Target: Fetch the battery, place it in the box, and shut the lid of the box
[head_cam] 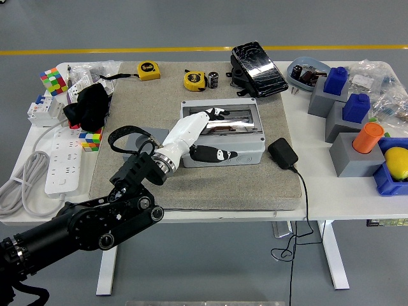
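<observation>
Step in hand: closing the clear hinged lid (pixel 224 118) of the grey plastic junction box (pixel 224 139); judged near the end of the task.
Lid state: lying down flat over the box body, reflective, apparently closed or nearly so (latch engagement not discernible).
Battery location: not clearly visible; a reddish shape shows faintly through the lid, presumably inside the box, not confirmable.
Left hand (pixel 201 132): white-shelled, resting on the lid's left front portion; fingers extended and relaxed across the box top and front wall, gripping nothing.
Right hand: out of view.
Support surface: grey felt mat (pixel 255 185) on the white table (pixel 319 191); box sitting squarely on the mat.
Nearby items: black power adapter (pixel 282 153) just beside the box's right front corner; two yellow tape measures (pixel 194 80) beyond the box.
Procedure: press straight down with flat fingers near the front edge, opposite the hinge; keep pressure even to avoid sliding the box toward the adapter.
Risk: off-centre push leaving the right side unseated.
</observation>
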Robot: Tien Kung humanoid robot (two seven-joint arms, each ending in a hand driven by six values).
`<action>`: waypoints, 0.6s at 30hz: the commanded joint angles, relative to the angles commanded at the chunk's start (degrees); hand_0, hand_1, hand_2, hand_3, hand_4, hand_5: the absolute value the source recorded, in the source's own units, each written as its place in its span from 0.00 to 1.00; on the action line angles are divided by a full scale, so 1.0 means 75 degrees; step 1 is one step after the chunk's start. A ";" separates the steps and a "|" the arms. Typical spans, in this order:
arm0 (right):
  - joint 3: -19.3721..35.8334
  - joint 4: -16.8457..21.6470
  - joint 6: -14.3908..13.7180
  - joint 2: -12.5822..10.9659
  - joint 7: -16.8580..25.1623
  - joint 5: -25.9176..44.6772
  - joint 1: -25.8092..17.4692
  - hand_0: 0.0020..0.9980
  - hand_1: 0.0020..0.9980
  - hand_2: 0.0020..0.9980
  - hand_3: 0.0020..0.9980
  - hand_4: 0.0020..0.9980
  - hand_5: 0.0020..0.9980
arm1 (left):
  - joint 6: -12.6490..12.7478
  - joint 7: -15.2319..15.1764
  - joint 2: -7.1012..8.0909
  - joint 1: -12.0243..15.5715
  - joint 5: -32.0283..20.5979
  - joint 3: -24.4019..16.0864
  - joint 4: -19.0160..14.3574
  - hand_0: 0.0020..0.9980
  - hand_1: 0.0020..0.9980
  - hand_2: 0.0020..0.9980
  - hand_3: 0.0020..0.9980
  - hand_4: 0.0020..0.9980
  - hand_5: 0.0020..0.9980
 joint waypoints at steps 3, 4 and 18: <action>0.0014 0.0005 -0.0003 0.0004 0.0004 -0.0014 0.0009 0.70 0.73 0.72 0.71 1.00 0.70 | -0.0019 0.0004 0.0028 0.0012 -0.0034 0.0034 0.0070 0.77 0.78 0.77 0.82 1.00 0.32; 0.0018 0.0006 -0.0003 0.0005 0.0005 -0.0016 0.0013 0.70 0.73 0.72 0.71 1.00 0.70 | -0.0017 -0.0015 0.0043 0.0020 -0.0040 0.0033 0.0064 0.77 0.78 0.77 0.82 1.00 0.32; 0.0036 -0.0005 -0.0003 0.0004 0.0000 -0.0001 0.0012 0.70 0.73 0.72 0.71 1.00 0.70 | 0.0142 -0.0357 0.0191 0.0519 0.0268 -0.1095 -0.0820 0.77 0.78 0.77 0.81 1.00 0.31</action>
